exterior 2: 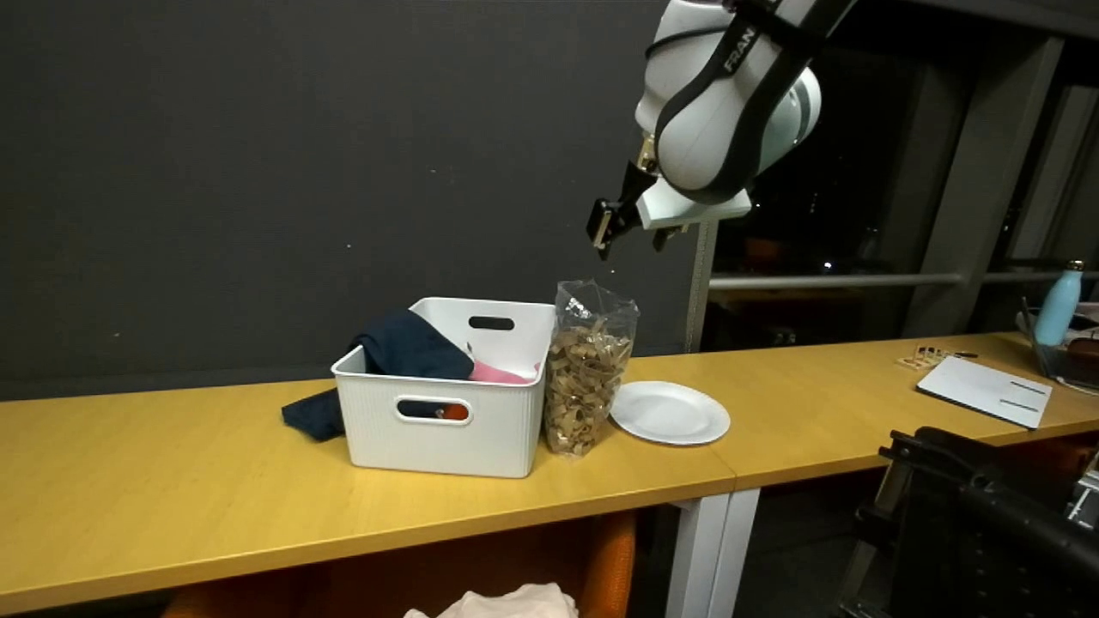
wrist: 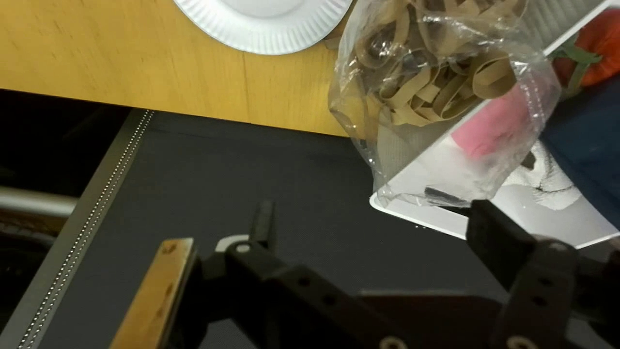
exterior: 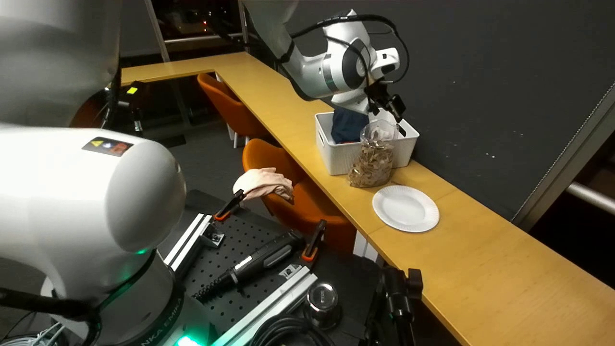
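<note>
My gripper (wrist: 372, 213) is open and empty, with its two dark fingers wide apart. In both exterior views the gripper (exterior: 388, 111) (exterior 2: 631, 245) hangs above a clear plastic bag (exterior: 372, 166) (exterior 2: 588, 382) of brown curled strips, apart from it. The bag (wrist: 431, 82) stands upright with its top open, beside a white bin (exterior: 338, 161) (exterior 2: 442, 451) (wrist: 421, 220). The bin holds a dark blue cloth (exterior 2: 416, 348) (wrist: 588, 145), a pink item (wrist: 494, 121) and an orange item (wrist: 603, 46). A white paper plate (exterior: 406, 209) (exterior 2: 670, 414) (wrist: 264, 36) lies next to the bag.
A long wooden table (exterior: 509, 262) (exterior 2: 172, 481) runs along a dark wall (exterior: 485, 96). Orange chairs (exterior: 307, 206) stand at its front; a pale pink cloth (exterior: 264, 182) hangs on one. A notebook (exterior 2: 985, 391) and a blue bottle (exterior 2: 1060, 305) are farther along the table.
</note>
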`<state>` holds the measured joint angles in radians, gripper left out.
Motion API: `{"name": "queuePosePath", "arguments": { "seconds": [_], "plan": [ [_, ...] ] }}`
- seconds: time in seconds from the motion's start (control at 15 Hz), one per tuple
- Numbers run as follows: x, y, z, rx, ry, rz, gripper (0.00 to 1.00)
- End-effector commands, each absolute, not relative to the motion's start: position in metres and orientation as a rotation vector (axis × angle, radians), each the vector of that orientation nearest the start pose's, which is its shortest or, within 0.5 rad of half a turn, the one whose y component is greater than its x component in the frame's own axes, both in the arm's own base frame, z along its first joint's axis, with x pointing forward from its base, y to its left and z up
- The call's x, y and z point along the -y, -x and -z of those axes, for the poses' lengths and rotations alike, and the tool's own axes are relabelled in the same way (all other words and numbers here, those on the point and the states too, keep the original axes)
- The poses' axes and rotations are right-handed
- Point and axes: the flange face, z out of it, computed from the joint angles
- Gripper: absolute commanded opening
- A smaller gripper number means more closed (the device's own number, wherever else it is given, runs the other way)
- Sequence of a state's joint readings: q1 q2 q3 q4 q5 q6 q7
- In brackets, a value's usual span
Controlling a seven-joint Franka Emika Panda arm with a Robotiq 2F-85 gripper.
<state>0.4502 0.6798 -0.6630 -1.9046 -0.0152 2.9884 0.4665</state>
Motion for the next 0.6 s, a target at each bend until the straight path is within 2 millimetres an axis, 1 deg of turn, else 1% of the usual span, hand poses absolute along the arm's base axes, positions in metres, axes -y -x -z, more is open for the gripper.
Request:
{"name": "queuePosePath", "arguments": {
  "seconds": [0.0, 0.27, 0.53],
  "plan": [
    [0.081, -0.631, -0.288, -0.742, 3.201, 0.944, 1.0],
    [0.071, -0.612, -0.298, -0.717, 3.205, 0.934, 1.0],
    [0.066, -0.601, -0.294, -0.719, 3.213, 0.897, 1.0]
  ]
}}
